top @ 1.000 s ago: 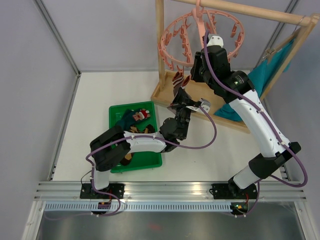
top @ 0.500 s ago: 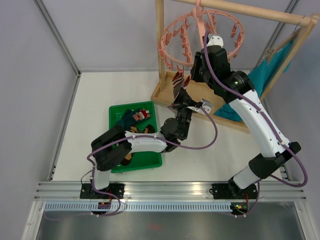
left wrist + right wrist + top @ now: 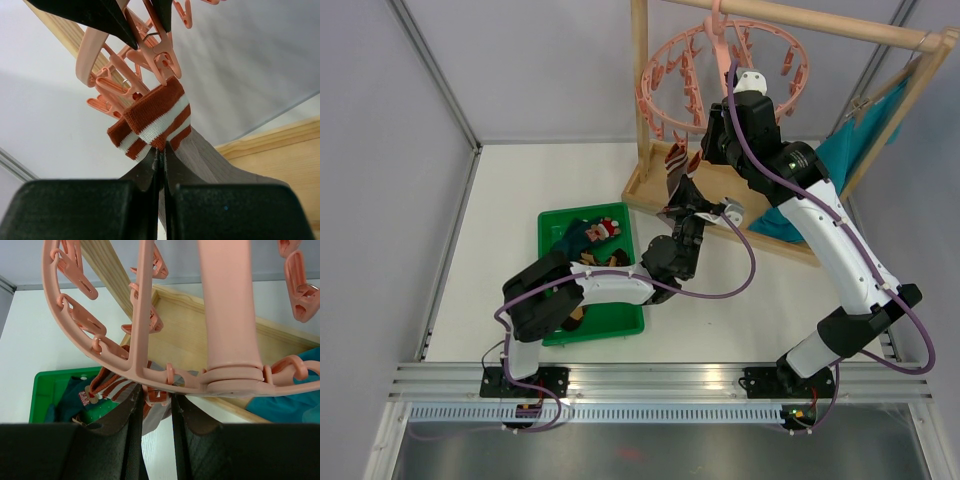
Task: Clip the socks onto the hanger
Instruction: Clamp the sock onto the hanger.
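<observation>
One sock [image 3: 156, 119], cuff at a hanger peg [image 3: 159, 62], rises from the left hand's [image 3: 161, 156] tight pinch.

The right gripper [image 3: 155, 400] has its two dark fingers [image 3: 125, 430] pressed in on a small pink clip peg [image 3: 158, 397], which dangles under a bar of the pink plastic round hanger [image 3: 141, 305]. The hanger's thick central post [image 3: 227, 310] rises to the right. Just below the peg, a grey-brown fabric sock [image 3: 157, 420] shows between the fingers, its red-and-white striped cuff [image 3: 112, 387] lying to the left. Behind them are a green plastic tray [image 3: 42, 390] on the white worktop [image 3: 30, 325], a wooden frame base [image 3: 200, 330], and a bright teal cloth [image 3: 285, 405].
</observation>
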You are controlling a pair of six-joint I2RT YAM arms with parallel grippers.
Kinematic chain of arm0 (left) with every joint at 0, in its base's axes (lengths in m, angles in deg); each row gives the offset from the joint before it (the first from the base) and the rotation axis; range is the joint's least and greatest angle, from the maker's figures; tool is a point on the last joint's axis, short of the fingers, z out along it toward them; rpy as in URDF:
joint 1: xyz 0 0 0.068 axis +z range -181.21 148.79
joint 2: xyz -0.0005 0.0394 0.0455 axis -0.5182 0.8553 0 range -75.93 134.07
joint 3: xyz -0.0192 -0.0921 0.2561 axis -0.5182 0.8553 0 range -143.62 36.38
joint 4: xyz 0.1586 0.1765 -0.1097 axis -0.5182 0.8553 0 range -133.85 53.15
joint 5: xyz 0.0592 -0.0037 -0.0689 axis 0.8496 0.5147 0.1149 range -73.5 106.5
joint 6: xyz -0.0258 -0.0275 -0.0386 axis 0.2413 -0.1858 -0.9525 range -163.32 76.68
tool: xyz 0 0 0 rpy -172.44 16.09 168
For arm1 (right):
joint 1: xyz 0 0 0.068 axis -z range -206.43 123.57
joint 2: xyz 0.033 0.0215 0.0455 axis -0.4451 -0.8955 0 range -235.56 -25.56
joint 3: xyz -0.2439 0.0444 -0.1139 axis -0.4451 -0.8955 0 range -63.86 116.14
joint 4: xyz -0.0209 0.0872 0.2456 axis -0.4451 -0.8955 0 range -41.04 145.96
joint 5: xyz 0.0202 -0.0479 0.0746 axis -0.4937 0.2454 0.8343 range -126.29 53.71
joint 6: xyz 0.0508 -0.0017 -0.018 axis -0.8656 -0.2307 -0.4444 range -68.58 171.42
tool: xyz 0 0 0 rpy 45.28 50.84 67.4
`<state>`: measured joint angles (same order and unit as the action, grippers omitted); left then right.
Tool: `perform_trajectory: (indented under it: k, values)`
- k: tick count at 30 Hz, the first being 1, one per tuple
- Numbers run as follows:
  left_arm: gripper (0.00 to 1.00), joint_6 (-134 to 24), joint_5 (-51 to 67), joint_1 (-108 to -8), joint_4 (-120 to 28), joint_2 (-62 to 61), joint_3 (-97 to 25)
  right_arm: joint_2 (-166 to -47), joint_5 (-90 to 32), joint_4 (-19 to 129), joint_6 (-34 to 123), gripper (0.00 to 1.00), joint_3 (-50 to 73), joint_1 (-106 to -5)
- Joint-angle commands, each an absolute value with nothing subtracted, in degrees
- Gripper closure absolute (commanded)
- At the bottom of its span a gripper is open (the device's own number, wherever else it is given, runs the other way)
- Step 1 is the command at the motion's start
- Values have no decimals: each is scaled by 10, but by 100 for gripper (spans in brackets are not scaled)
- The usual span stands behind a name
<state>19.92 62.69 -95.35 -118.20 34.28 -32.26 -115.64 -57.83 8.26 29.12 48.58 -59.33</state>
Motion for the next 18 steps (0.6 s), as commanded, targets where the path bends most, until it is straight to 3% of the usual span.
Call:
perform_trajectory:
  k: [1, 18]
  values:
    - [98, 188, 615, -957, -1389, 356, -343, -1167, -583, 103, 287, 100, 514, -597]
    - [98, 190, 611, -958, -1390, 361, -355, -1171, -584, 96, 291, 100, 517, -597]
